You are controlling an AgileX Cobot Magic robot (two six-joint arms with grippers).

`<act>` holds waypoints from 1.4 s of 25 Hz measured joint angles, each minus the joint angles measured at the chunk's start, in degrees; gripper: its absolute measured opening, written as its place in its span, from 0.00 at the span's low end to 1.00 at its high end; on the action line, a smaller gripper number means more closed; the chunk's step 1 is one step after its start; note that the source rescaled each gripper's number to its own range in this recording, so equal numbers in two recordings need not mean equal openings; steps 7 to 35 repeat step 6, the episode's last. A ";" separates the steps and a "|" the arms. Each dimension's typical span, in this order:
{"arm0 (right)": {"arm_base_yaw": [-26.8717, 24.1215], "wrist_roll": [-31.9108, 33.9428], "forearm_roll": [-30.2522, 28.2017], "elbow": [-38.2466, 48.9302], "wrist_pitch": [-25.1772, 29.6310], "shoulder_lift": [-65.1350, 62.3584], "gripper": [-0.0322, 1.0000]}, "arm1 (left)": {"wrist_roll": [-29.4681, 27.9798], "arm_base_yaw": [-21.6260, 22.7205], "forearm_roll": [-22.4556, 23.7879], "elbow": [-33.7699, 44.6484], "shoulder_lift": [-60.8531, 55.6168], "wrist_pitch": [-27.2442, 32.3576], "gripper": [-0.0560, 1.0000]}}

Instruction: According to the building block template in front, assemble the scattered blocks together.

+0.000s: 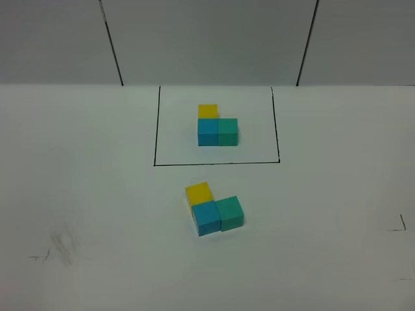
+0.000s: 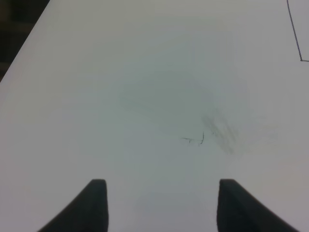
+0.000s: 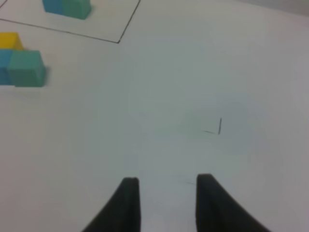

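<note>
Currently both end effectors parked low over bare white table [image 1: 78,194], nothing between the fingers.

Left end effector [image 2: 161,205]: two dark, matte, tapered fingers set wide apart. Ahead of it, smooth white surface with a faint grey smudge [image 2: 222,131] and small pen marks; a corner of the thin black drawn line at the far edge of the wrist view. No cubes in this view.

Right end effector [image 3: 167,203]: same dark tapered fingers, gap narrower but open, empty. A small L-shaped pen mark [image 3: 218,127] just ahead of it.

Scattered blocks [image 1: 214,208]: three matte, sharp-edged cubes of equal size, touching in an L, slightly rotated; yellow behind sky-blue, teal-green beside blue. Well ahead of the right end effector and off to its side, partly cut off in the wrist view.

Building block template [image 1: 218,126]: same L of yellow, blue, teal-green cubes, squared up inside the thin black rectangle [image 1: 155,129], farther beyond the assembled set.
</note>
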 joint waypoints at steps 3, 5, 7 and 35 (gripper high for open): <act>3.96 0.09 0.00 0.00 0.00 0.00 0.07 | 0.00 0.00 0.00 0.00 0.00 0.00 0.17; 5.99 0.09 0.00 0.00 0.00 0.00 0.06 | 0.00 0.00 0.00 0.00 0.00 0.00 0.17; 6.68 0.11 0.00 0.00 0.00 0.00 0.06 | 0.00 0.00 0.00 0.00 0.00 0.00 0.17; 6.68 0.11 0.00 0.00 0.00 0.00 0.06 | 0.00 0.00 0.00 0.00 0.00 0.00 0.17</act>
